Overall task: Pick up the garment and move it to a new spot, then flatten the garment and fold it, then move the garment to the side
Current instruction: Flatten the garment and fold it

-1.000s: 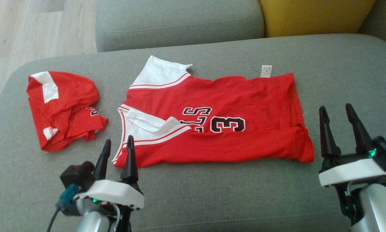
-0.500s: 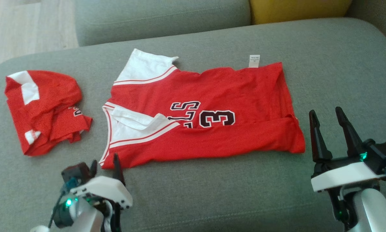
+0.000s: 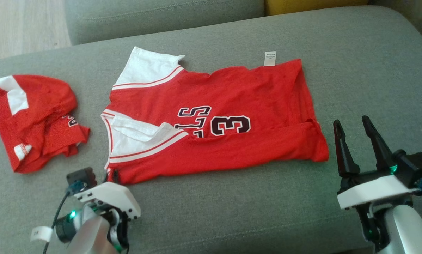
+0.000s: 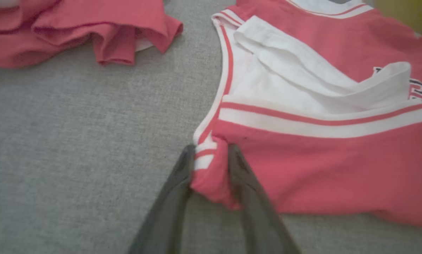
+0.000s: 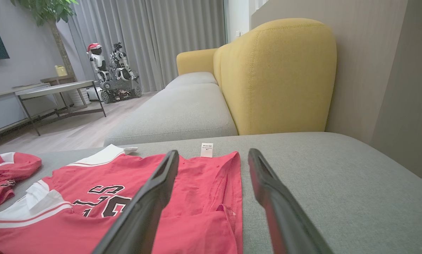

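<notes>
Head view: two red garments, two grippers. The jersey [image 3: 214, 106], numbered 3, lies spread mid-frame on the sofa [image 3: 232, 204]; the crumpled garment [image 3: 31, 116] lies at left. The left gripper [image 4: 210, 155] clamps the jersey's lower-left corner; the right gripper [image 3: 351, 121] is released.

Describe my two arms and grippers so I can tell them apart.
Both grippers have two long, tapered dark fingers on a white housing with a green light, atop a pale forearm. The left gripper has a black cable with a blue plug and a white tag; the right gripper shows a blue plug beside a black block.
</notes>
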Controlling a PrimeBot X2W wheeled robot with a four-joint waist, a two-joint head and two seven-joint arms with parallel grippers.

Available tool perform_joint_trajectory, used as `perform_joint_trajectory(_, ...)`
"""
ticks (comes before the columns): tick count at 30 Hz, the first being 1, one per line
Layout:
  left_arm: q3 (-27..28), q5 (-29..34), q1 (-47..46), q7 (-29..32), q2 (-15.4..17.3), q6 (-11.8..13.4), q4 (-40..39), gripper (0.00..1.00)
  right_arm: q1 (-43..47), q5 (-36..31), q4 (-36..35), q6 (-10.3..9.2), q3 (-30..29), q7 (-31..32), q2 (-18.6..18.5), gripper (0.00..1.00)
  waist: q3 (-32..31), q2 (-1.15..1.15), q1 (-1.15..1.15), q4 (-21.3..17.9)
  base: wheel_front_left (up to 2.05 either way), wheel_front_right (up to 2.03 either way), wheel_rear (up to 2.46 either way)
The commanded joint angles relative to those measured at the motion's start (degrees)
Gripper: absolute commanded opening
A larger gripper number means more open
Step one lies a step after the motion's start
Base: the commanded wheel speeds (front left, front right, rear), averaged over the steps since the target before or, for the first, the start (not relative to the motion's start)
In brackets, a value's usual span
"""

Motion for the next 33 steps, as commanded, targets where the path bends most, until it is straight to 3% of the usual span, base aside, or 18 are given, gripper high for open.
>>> perform_joint_trajectory(1,0.99,-0.61,-2.21,-0.42,0.50,-0.85,-0.12,0.00,-2.50,0.04,-1.56,0.43,0.82,0.41,-0.59,1.00,0.13,0.00,0.00,0.44,0.00,0.00,0.00)
perform_joint_trajectory(8,0.42,-0.51,-3.06,-2.86,0.32,-2.02,-2.68,0.00,-3.11,1.85,3.38,0.43,-2.48,5.50,2.19,1.00,0.57,0.00,0.00,2.44,0.00,0.00,0.00)
perform_joint_trajectory(15,-1.15,0.59,-0.81,-3.57,0.16,-2.70,-11.64,0.00,-6.04,6.66,14.90,0.43,-8.30,11.08,5.48,1.00,1.43,0.00,0.00,5.41,0.00,0.00,0.00)
perform_joint_trajectory(23,-4.15,0.79,2.07,-3.62,0.09,-1.74,-20.16,0.00,-11.62,5.77,26.81,0.43,-12.78,10.70,6.24,1.00,2.89,0.00,0.00,7.94,0.00,0.00,0.00)
perform_joint_trajectory(33,-5.92,0.13,2.81,-2.68,0.11,-0.76,-24.13,0.00,-16.84,5.45,35.91,0.43,-12.27,11.97,6.33,1.00,4.05,0.00,0.00,8.58,0.00,0.00,0.00)
